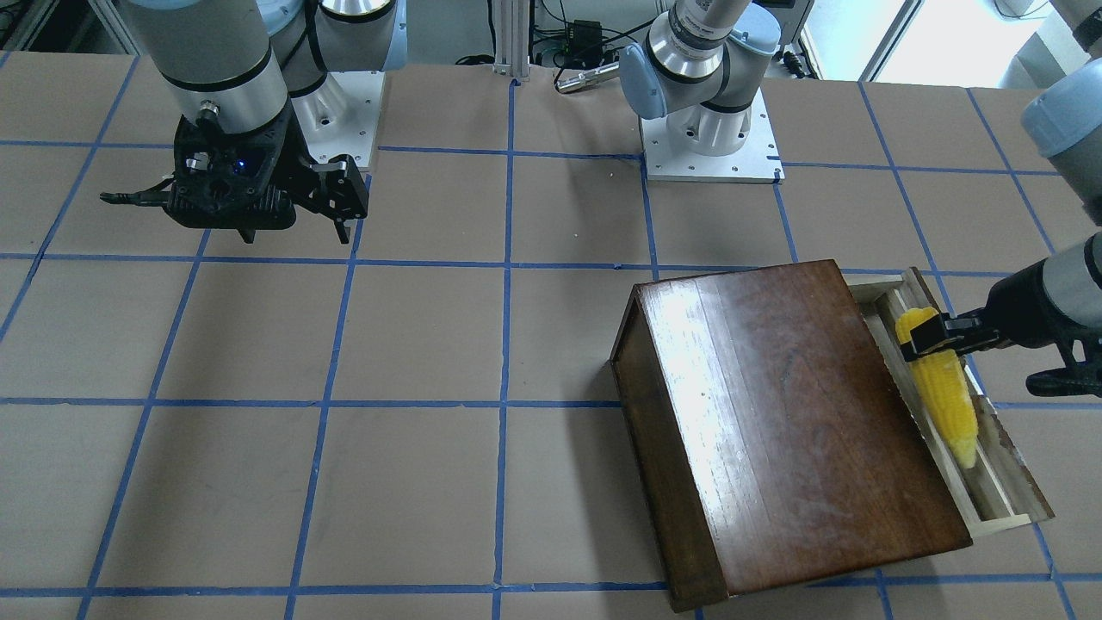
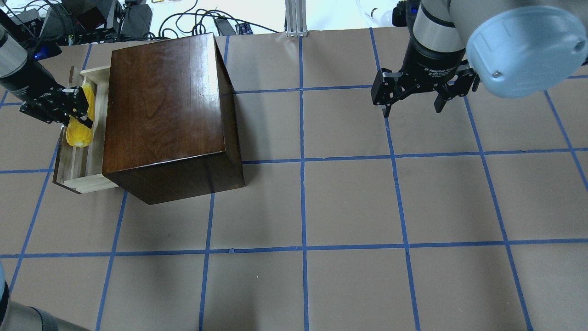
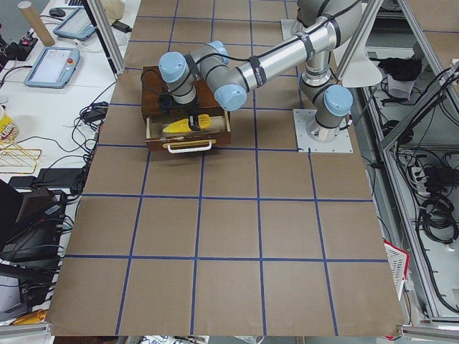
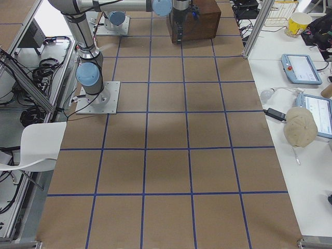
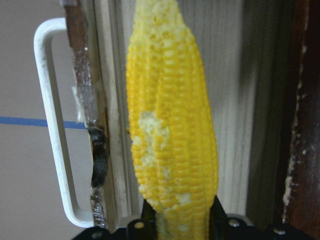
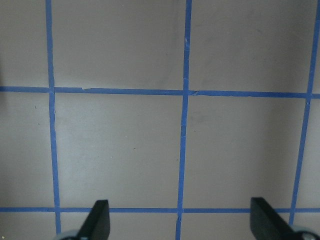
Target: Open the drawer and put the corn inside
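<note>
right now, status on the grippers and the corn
Left gripper opening to let go of corn, over the open drawer. Right gripper open, far from cabinet. Nothing blocking the drawer.

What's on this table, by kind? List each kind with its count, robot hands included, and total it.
corn: 1
drawer: 1
cabinet: 1
hands: 2, the left hand opening to let go of the corn, the right hand open and holding nothing
Total: 5
</note>
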Robot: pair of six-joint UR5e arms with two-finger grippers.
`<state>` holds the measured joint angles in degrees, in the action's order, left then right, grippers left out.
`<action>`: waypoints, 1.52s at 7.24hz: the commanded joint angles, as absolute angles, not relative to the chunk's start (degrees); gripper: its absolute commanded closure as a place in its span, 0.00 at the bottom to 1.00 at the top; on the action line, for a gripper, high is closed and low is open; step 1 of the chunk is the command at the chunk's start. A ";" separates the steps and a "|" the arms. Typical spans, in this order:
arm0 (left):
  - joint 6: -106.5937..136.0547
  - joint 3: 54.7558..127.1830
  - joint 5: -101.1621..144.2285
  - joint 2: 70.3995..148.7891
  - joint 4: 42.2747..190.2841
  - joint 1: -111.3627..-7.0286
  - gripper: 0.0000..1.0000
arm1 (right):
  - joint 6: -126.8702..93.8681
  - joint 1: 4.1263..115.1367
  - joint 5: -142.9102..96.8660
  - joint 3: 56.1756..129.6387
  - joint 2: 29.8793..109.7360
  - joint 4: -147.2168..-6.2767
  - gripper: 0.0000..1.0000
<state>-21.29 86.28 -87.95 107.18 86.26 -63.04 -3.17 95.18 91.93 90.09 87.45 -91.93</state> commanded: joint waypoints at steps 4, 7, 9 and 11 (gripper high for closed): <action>-22.24 83.95 -90.09 104.95 86.83 -63.28 0.00 | -3.16 95.19 91.93 90.09 87.45 -91.93 0.00; -20.75 77.88 -90.09 100.66 94.64 -67.04 0.00 | -3.16 95.19 91.93 90.09 87.45 -91.93 0.00; -17.76 79.27 -90.26 95.91 96.84 -75.80 0.00 | -3.16 95.19 91.93 90.09 87.45 -91.93 0.00; -11.89 79.54 -92.71 93.70 96.68 -84.25 0.00 | -3.16 95.19 91.93 90.09 87.45 -91.93 0.00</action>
